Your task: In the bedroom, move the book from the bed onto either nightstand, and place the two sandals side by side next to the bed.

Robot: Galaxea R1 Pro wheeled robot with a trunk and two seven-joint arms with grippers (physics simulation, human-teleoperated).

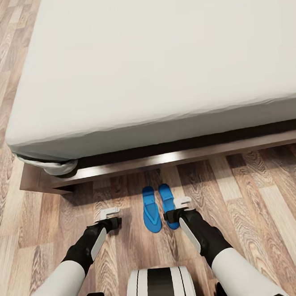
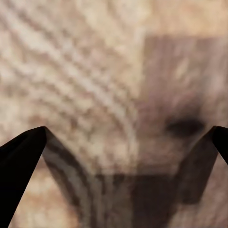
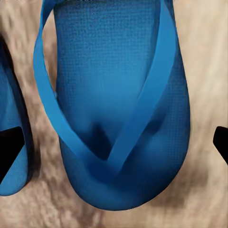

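Bed (image 1: 159, 75): its light grey mattress is taking up the upper part of the head view; the dark brown frame (image 1: 175, 157) is running along its near edge, just above the floor (image 1: 259, 192)

Sandals: the two blue flip-flops are lying side by side on the plank floor, just in front of the bed frame and near each other; the left sandal (image 1: 150, 209) is sitting between the two arms; the right sandal (image 1: 168, 202) is lying partly under the right arm's wrist

Right hand (image 1: 183, 202): it is hovering right over the right sandal (image 3: 123, 109); in the right wrist view the dark fingertips (image 3: 9, 152) are standing wide apart on either side of the sandal with nothing held; the other sandal's edge (image 3: 14, 123) is showing beside it

Left hand (image 1: 109, 211): it is hanging low over bare floor, apart from the sandals; its fingertips (image 2: 21, 161) are spread wide with only wood grain (image 2: 114, 95) between them
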